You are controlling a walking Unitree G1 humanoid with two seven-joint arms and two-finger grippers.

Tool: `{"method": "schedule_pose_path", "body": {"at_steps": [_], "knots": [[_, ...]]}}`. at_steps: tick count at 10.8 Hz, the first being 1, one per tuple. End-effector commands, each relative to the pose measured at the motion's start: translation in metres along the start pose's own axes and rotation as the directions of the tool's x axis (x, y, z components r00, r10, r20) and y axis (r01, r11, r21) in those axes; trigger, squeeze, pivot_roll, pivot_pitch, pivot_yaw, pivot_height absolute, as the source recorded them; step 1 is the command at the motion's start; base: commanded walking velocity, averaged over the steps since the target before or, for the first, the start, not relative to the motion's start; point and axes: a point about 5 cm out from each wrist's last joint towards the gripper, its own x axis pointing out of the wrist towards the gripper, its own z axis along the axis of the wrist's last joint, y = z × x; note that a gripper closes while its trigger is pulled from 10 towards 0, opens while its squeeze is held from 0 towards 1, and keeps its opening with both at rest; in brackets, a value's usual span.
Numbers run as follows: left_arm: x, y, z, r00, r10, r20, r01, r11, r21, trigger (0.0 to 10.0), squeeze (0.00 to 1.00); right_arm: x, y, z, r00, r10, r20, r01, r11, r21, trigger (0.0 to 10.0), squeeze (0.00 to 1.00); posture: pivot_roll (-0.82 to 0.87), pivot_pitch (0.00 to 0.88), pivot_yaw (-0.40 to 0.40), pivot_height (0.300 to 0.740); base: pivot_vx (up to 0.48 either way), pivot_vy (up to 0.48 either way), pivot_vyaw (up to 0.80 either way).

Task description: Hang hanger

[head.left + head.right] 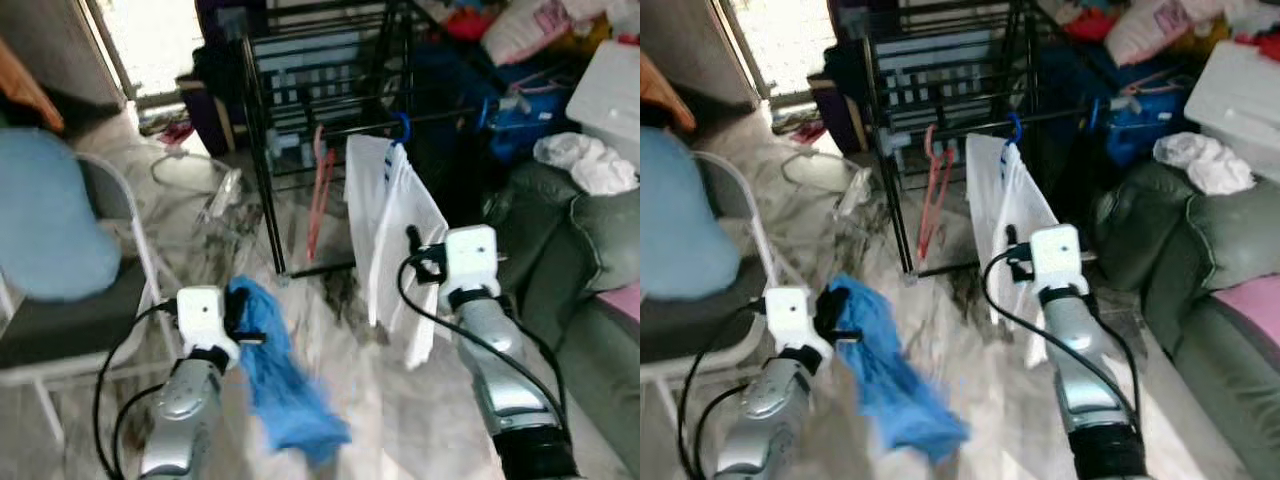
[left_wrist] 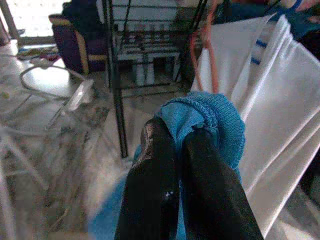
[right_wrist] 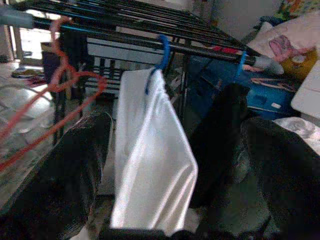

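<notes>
While left tool [image 2: 177,150] pinches blue cloth [image 1: 285,385], right tool [image 3: 165,165] gapes.

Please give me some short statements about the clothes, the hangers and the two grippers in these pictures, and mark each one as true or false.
1. The left gripper holds a blue cloth. True.
2. The white garment lies on the floor. False: it hangs by a blue hanger from the black drying rack.
3. The right gripper has its fingers spread, with nothing between them. True.
4. The red hanger is in the right gripper. False: it hangs on the rack, beside the white garment.
5. A folding chair stands on the robot's right. False: it stands on its left.
</notes>
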Motion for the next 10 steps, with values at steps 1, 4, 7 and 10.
{"method": "schedule_pose_path", "body": {"at_steps": [1, 4, 7, 10], "knots": [[0.001, 0.0, 0.002, 1.0, 0.001, 0.006, -0.001, 1.0, 0.006, 10.0, 0.0, 0.0, -0.002, -0.002, 1.0, -0.004, -0.011, 0.005, 1.0, 0.007, 10.0, 0.0, -0.07, 0.0, 0.069, 0.74, 0.0, 0.428, 0.0], [0.002, 0.0, 0.001, 1.0, 0.0, 0.002, 0.0, 1.0, 0.012, 10.0, 0.0, 0.002, 0.0, -0.003, 1.0, -0.001, -0.015, 0.001, 1.0, 0.007, 10.0, 0.0, -0.07, 0.0, 0.068, 0.74, 0.0, 0.428, 0.0], [0.001, -0.001, 0.002, 1.0, 0.008, 0.022, -0.009, 1.0, 0.016, 10.0, 0.0, 0.001, 0.001, -0.005, 1.0, 0.001, -0.022, -0.001, 1.0, 0.007, 10.0, 0.0, -0.07, 0.0, 0.068, 0.74, 0.0, 0.273, 0.0], [0.004, -0.005, 0.013, 0.997, -0.04, 0.071, 0.042, 0.999, -0.017, 10.0, 0.0, 0.006, 0.0, -0.003, 1.0, -0.001, -0.02, 0.001, 1.0, 0.017, 10.0, 0.0, -0.07, 0.0, 0.062, 0.74, 0.0, 0.0, 0.0]]}}
